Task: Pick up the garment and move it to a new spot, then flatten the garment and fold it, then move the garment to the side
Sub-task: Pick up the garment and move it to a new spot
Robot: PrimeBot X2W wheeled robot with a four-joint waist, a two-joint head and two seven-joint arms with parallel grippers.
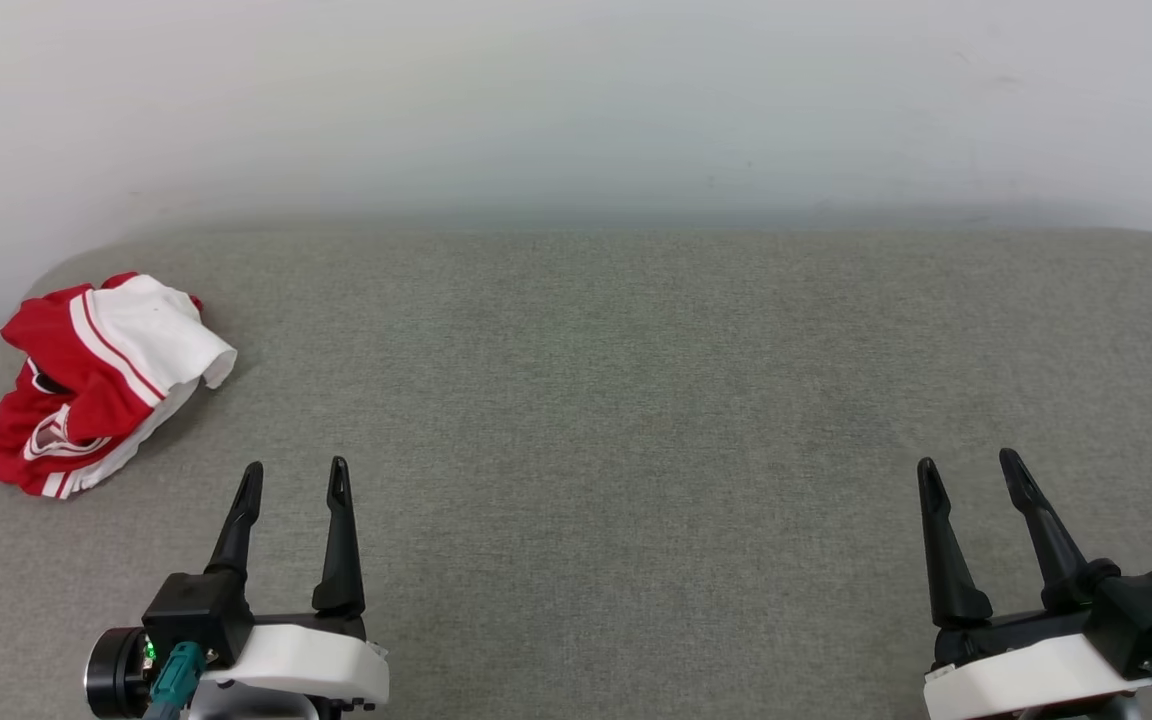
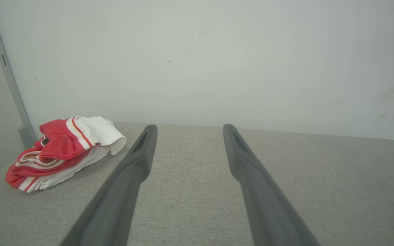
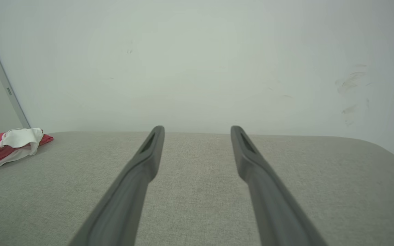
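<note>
The garment (image 1: 96, 385) lies crumpled in a heap at the far left of the grey fabric surface (image 1: 636, 400), red with a white sleeve and striped trim on top; its chest print is hidden. The left wrist view has the garment (image 2: 63, 150) ahead and to the left, and the right wrist view has the garment (image 3: 9, 143) at its far left edge. My left gripper (image 1: 296, 478) is open, near the front edge, to the right of and nearer than the heap, touching nothing. My right gripper (image 1: 971, 470) is open at the lower right, far from the heap. My left gripper (image 2: 186, 130) and my right gripper (image 3: 197, 131) both hold nothing.
A pale wall (image 1: 576, 100) rises directly behind the surface. A grey post (image 2: 9, 75) stands at the wall's left end, just behind the garment. The surface's left edge runs close beside the heap.
</note>
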